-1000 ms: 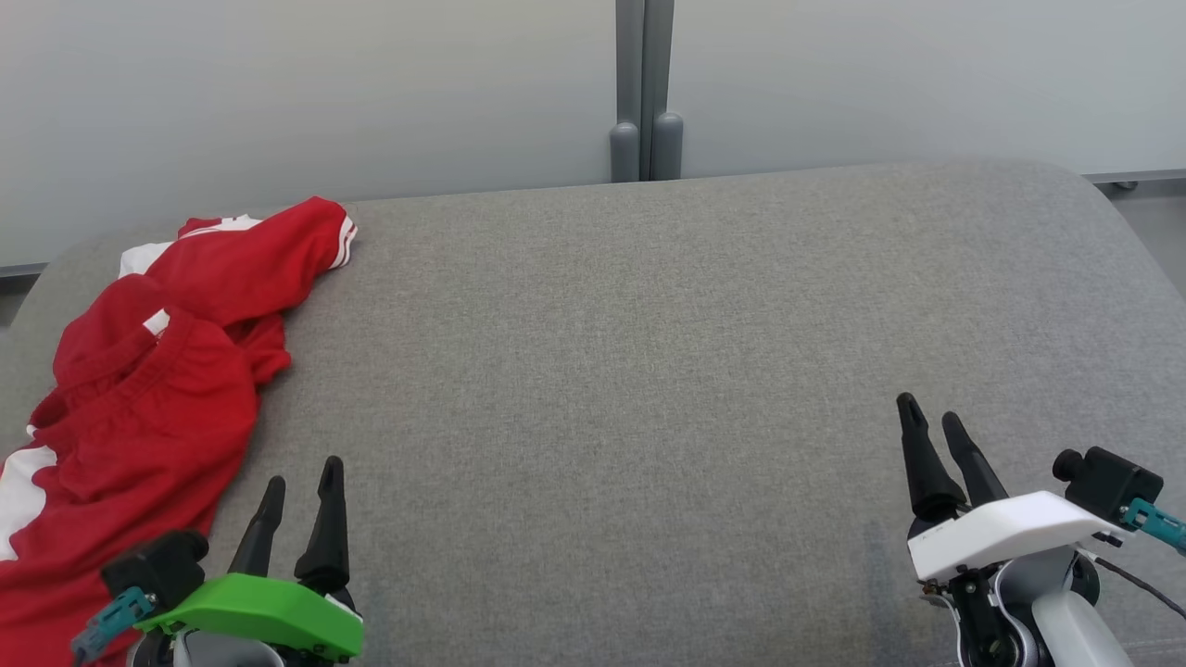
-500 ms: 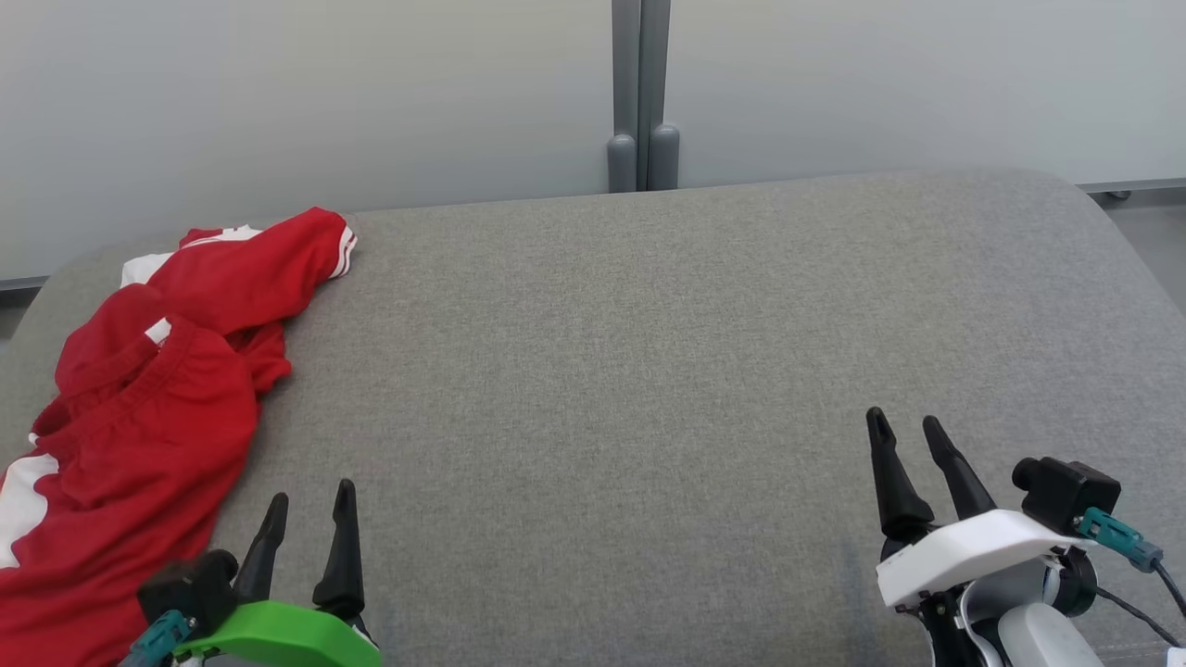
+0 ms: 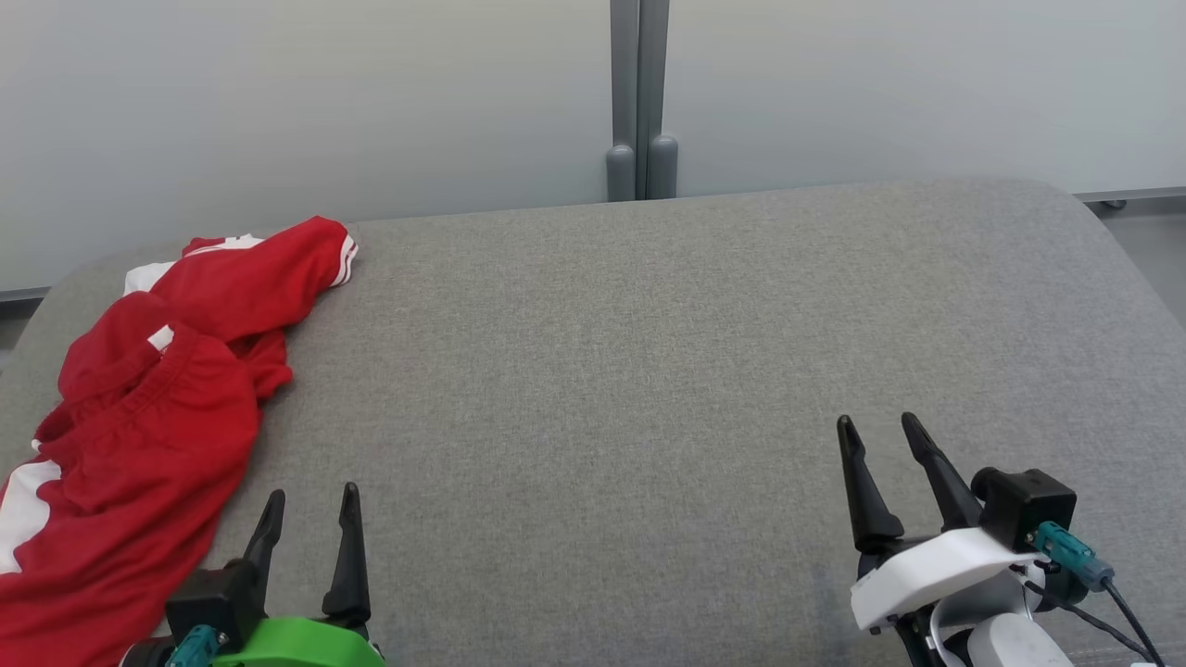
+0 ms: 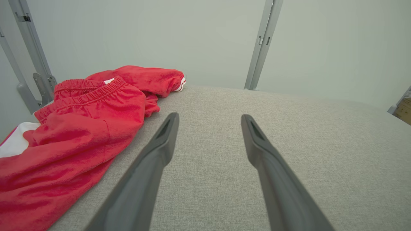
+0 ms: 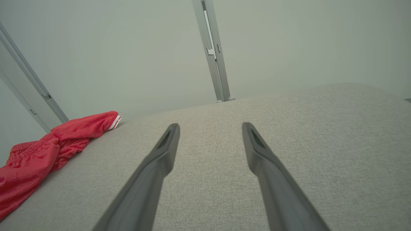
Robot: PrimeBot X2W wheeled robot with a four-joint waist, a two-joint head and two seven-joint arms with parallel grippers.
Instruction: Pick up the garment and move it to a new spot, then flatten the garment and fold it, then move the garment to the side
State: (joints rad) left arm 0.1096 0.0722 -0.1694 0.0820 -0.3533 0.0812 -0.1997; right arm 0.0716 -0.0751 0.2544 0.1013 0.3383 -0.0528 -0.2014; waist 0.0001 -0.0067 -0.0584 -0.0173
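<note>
Garment (image 3: 157, 417) located on the robot's left side of the worktop (image 3: 649, 371), a flat surface covered in grey fabric. You will find it crumpled, not spread: red cloth with white stripes at one cuff and white patches along its left edge. The heap runs from the far left corner down toward the near edge. In the left wrist view the garment (image 4: 80, 128) shows a gathered elastic band on top, with one cuffed end reaching toward the far edge.

Left fingers (image 3: 348, 556) rise from a green housing (image 3: 306, 644) at the near edge, just beside the garment's near right border. They are spread apart, grip nothing, and do not touch the cloth. The left wrist view confirms this: both left fingers (image 4: 154, 160) stand wide over bare grey fabric, with the garment off to their left.

Right fingers (image 3: 862, 500) rise from a white housing (image 3: 927, 574) at the near right, well apart from the garment. They too are spread and hold nothing. In the right wrist view the right fingers (image 5: 160, 157) point across bare worktop, and you can see the garment (image 5: 38, 150) far over at the left.

Behind the worktop stand pale wall panels (image 3: 278, 93), joined by a grey upright post (image 3: 637, 93) near the middle of the far edge.
</note>
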